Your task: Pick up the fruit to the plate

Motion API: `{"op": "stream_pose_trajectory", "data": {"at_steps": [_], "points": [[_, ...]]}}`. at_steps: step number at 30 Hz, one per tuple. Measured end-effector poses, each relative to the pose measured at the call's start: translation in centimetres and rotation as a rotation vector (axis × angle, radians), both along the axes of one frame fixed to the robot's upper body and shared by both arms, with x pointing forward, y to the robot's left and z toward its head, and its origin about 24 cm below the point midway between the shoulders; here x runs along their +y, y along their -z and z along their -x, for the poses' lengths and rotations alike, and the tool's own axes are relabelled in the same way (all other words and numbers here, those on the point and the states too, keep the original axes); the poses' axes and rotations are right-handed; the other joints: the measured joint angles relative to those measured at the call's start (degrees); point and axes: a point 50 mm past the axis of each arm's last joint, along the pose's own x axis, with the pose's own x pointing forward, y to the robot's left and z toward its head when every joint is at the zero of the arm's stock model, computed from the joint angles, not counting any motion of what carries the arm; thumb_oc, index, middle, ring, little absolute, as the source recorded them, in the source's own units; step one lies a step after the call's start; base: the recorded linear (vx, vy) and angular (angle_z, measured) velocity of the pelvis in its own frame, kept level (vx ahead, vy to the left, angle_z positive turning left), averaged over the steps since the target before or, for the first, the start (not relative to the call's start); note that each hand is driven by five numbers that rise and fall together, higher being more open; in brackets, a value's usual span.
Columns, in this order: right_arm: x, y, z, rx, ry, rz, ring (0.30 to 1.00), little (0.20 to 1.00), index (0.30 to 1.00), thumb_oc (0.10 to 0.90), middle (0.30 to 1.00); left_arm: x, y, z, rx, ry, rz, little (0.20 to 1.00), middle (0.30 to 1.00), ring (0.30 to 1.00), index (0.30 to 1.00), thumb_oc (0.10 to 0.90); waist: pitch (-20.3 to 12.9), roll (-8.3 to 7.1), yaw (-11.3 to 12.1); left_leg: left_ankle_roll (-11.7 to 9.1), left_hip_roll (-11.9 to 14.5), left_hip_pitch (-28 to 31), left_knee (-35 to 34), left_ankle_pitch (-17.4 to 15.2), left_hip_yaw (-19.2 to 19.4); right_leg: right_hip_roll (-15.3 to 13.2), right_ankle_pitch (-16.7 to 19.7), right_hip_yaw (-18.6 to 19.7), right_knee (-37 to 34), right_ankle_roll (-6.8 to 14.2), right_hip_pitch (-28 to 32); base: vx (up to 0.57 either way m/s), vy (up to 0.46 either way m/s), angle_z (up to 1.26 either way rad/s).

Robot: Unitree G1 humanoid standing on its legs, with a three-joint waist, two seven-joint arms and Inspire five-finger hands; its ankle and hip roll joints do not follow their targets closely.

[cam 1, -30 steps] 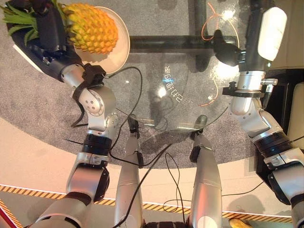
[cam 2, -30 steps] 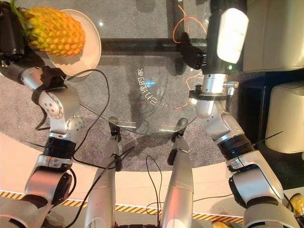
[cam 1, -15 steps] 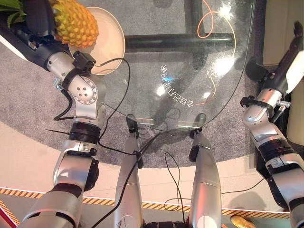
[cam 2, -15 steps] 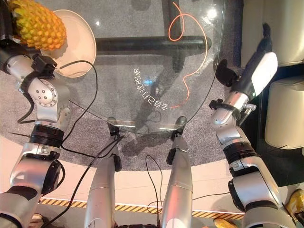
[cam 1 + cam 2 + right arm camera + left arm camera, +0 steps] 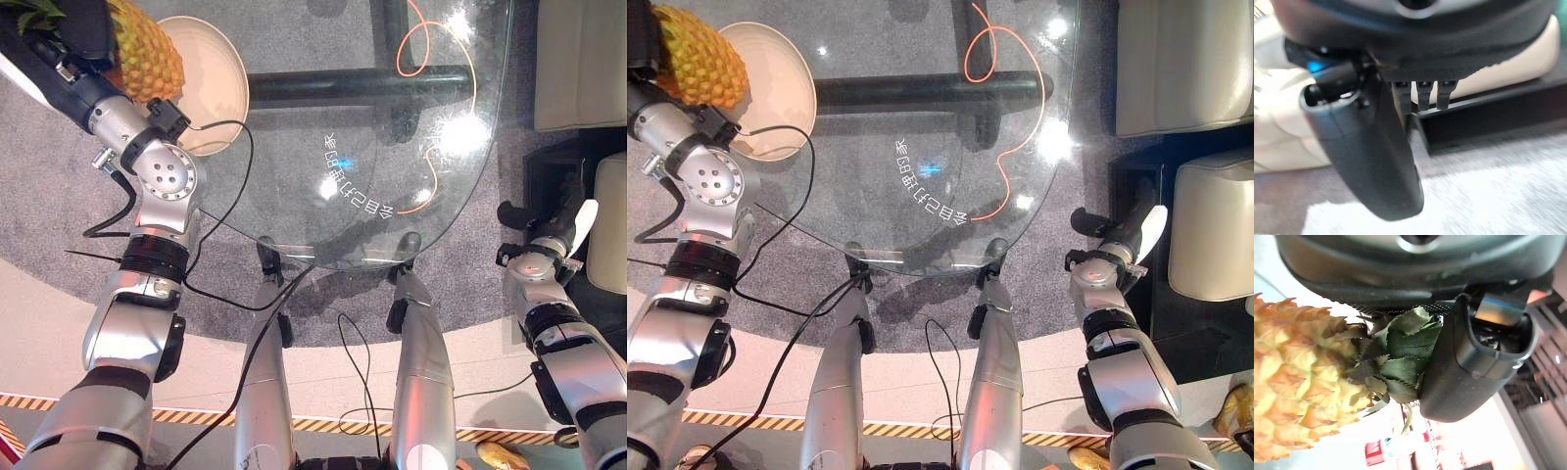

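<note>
The left arm reaches up and outward to the far left corner of the glass desk [image 5: 392, 147], where the left hand [image 5: 83, 29] has its fingers clamped on the leafy crown of the pineapple [image 5: 147, 54]. The fruit hangs over the near-left rim of the cream plate [image 5: 211, 83], its long axis slanting, body toward the plate. The right hand [image 5: 1136, 230] hangs low beside the desk, off its right edge, fingers straight and relaxed.
</note>
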Motion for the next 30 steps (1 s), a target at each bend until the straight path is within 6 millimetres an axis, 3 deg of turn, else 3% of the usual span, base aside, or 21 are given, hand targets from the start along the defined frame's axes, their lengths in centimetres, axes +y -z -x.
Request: {"op": "stream_pose_trajectory", "data": {"at_steps": [11,30], "points": [[0.6,1.6,-0.4,0.162,-0.195,-0.085,0.9,0.9,0.9,0.8,0.9,-0.1,0.7,-0.7,0.07,0.013,-0.047,0.2,0.3,0.3,0.3,0.1,0.0,-0.01,0.14,-0.19,0.45,0.12,0.33,0.96,-0.42,0.63,0.77,0.11,0.56,-0.65,0.04,0.0,0.0,0.0],[1.1,3.2,-0.3,0.317,-0.305,-0.168,0.9,0.9,0.9,0.8,0.9,0.4,1.4,-1.3,0.14,0.024,-0.069,0.2,0.3,0.3,0.3,0.1,-0.01,-0.04,-0.27,-0.21,0.64,0.03,0.36,1.04,-0.19,0.93,1.49,0.32,-0.26,-0.7,0.07,0.0,0.0,-0.01]]}}
